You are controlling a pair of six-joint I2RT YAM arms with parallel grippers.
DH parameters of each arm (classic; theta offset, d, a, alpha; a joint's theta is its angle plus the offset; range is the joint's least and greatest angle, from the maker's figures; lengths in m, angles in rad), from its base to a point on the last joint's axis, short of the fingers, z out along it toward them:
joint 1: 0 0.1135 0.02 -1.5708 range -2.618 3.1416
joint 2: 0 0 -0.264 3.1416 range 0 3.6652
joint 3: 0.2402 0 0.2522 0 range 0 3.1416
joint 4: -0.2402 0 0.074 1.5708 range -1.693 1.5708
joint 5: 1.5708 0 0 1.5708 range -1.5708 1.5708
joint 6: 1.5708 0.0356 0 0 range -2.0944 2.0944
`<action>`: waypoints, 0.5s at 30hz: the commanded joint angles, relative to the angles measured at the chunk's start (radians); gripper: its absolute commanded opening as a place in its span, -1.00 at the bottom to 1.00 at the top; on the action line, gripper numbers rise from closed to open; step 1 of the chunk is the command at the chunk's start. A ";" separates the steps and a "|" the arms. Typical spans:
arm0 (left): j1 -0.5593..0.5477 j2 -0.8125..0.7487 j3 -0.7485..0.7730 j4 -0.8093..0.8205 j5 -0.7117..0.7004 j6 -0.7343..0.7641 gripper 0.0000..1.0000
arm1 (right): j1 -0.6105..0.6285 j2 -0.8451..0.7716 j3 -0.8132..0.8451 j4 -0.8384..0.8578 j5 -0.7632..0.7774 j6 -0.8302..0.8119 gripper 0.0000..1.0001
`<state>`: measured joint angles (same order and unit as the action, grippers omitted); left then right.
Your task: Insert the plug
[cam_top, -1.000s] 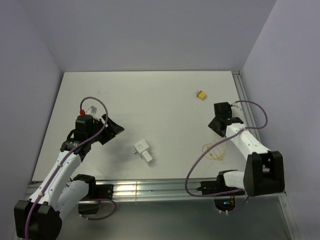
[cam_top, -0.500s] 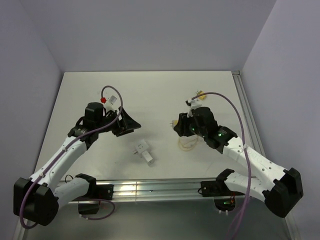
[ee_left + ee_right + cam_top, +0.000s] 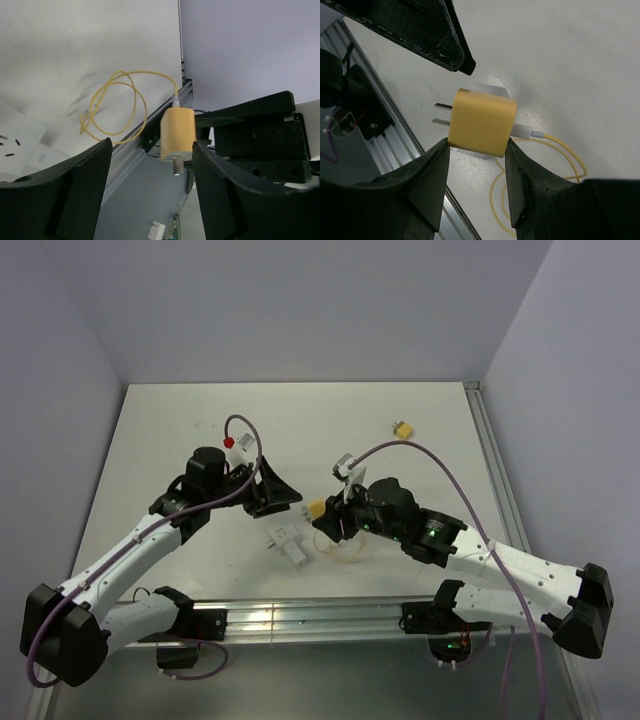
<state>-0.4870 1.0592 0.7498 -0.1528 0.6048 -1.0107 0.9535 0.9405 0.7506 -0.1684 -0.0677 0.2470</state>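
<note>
Another plug (image 3: 401,429), yellow with a dark end, lies alone on the table at the far right, away from both grippers. My right gripper (image 3: 325,520) (image 3: 476,145) is shut on the yellow plug (image 3: 481,121) with two metal prongs; it trails a thin yellow wire loop (image 3: 560,150). It holds this just above and right of the small white block (image 3: 285,543). My left gripper (image 3: 285,502) (image 3: 151,150) is open and empty, just above the white block (image 3: 20,145), with the held plug (image 3: 177,135) showing between its fingers.
A metal rail (image 3: 300,618) runs along the table's near edge and another (image 3: 488,450) along the right side. The wire loop (image 3: 345,545) lies on the table under the right wrist. Purple walls enclose the back and sides.
My right arm swung from the right side to the centre, carrying the wired yellow plug to the white block. My left arm reached right toward the block, staying open.
</note>
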 commanded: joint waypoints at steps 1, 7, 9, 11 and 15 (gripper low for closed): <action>-0.035 0.004 0.002 0.062 -0.017 -0.040 0.41 | 0.045 0.027 0.035 0.038 0.058 -0.032 -1.00; -0.087 0.007 -0.001 0.068 -0.037 -0.060 0.36 | 0.093 0.046 0.053 0.055 0.129 -0.031 -1.00; -0.099 0.007 -0.007 0.070 -0.042 -0.063 0.30 | 0.099 0.044 0.050 0.061 0.152 -0.028 -1.00; -0.108 0.008 -0.015 0.073 -0.045 -0.066 0.28 | 0.103 0.038 0.047 0.066 0.177 -0.023 -1.00; -0.122 0.016 -0.024 0.087 -0.045 -0.074 0.22 | 0.105 0.046 0.059 0.056 0.201 -0.020 -1.00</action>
<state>-0.5972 1.0660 0.7349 -0.1150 0.5739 -1.0714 1.0512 0.9901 0.7521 -0.1646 0.0803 0.2344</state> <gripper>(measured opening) 0.617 0.513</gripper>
